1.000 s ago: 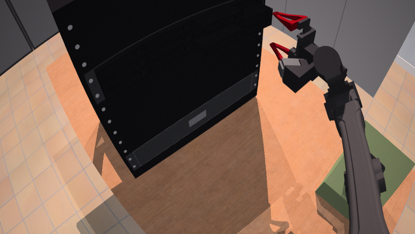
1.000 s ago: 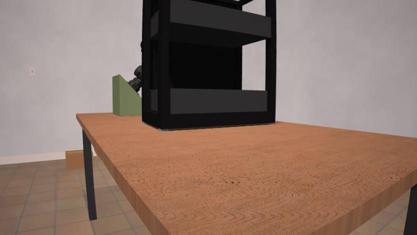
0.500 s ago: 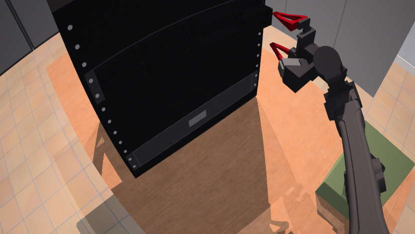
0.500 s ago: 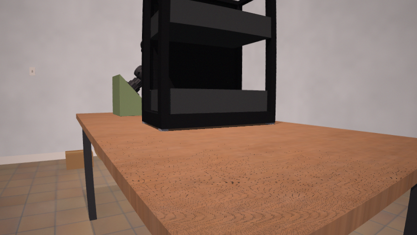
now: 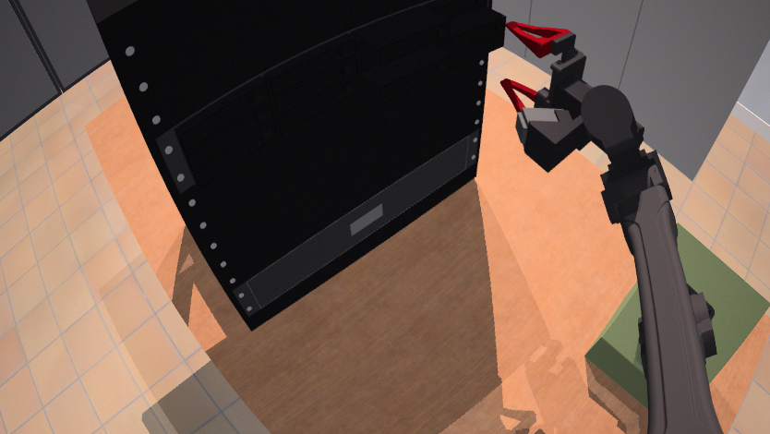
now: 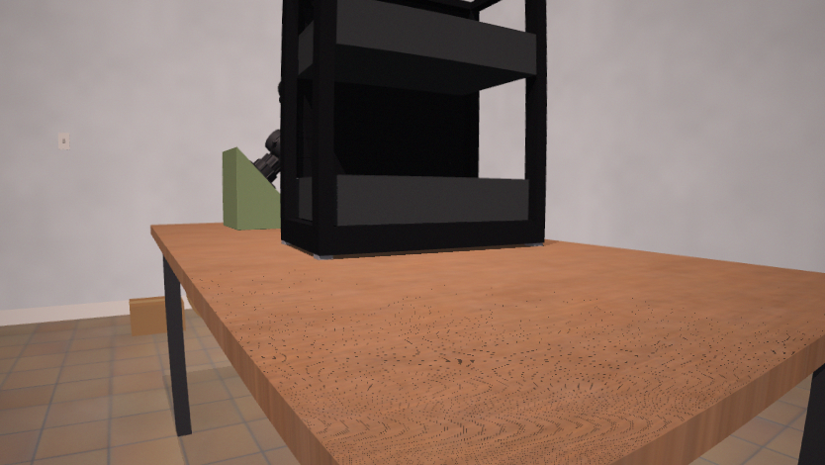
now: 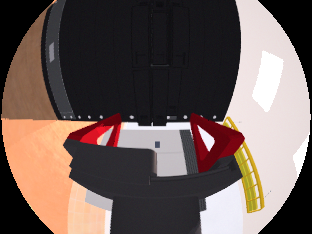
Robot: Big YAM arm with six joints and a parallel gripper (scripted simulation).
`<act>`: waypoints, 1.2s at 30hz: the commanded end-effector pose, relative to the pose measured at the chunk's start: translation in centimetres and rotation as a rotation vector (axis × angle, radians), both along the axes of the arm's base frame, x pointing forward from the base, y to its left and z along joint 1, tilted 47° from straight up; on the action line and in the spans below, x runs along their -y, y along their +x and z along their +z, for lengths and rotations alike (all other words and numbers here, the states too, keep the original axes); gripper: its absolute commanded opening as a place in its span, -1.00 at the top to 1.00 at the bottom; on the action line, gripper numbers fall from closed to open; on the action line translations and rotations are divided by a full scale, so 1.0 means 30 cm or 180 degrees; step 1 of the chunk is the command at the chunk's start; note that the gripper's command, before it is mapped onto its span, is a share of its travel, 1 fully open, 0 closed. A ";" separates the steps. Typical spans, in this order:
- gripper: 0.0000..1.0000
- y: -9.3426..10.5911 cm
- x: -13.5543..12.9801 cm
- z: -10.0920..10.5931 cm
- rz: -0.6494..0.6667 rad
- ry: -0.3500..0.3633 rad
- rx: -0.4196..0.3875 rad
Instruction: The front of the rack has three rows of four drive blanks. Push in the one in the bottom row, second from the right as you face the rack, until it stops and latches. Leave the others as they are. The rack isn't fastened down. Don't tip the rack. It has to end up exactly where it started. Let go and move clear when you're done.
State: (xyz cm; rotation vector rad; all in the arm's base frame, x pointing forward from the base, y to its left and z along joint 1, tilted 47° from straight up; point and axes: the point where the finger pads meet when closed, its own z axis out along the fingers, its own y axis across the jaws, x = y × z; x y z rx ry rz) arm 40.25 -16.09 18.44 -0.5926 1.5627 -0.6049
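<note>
Top view: one black rack (image 5: 162,134) fills the upper centre of the frame, standing on a wooden table (image 5: 377,333); one dark arm (image 5: 662,280) rises from a green wedge base (image 5: 738,301) at lower right. The gripper (image 5: 511,56) sits at upper right, its two red fingers (image 5: 538,37) spread wide with nothing between them, tips touching or just beside the rack's front edge. Judgement: the spread fingers need to close before a push on one blank, and the low, level approach should keep force in line with the bay so the unfastened rack neither slides nor tips. Drive blanks: three rows of four are faintly outlined on the dark front face, twelve in all by the task's count; I cannot confirm each outline. The target drive blank (image 5: 415,89), bottom row and second from the right, lies in the upper right part of the face, near the fingers; whether it is touched I cannot tell. Exterior view: rack feet flat on the table, upright. One grey panel (image 5: 366,218) sits low on the face.
</note>
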 end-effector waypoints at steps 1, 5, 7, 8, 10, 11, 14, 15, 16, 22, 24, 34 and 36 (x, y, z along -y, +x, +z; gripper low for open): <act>-1.00 0.030 0.004 0.030 0.0022 -0.0013 0.0058; -1.00 0.030 0.004 0.030 0.0022 -0.0013 0.0058; -1.00 0.030 0.004 0.030 0.0022 -0.0013 0.0058; -1.00 0.030 0.004 0.030 0.0022 -0.0013 0.0058; -1.00 0.030 0.004 0.030 0.0022 -0.0013 0.0058; -1.00 0.030 0.004 0.030 0.0022 -0.0013 0.0058; 1.00 0.030 0.004 0.030 0.0022 -0.0013 0.0058; 1.00 0.030 0.004 0.030 0.0022 -0.0013 0.0058; 1.00 0.030 0.004 0.030 0.0022 -0.0013 0.0058; 1.00 0.030 0.004 0.030 0.0022 -0.0014 0.0058; 1.00 0.030 0.004 0.030 0.0022 -0.0014 0.0058; 1.00 0.030 0.004 0.030 0.0022 -0.0014 0.0058; 1.00 0.030 0.004 0.030 0.0022 -0.0014 0.0058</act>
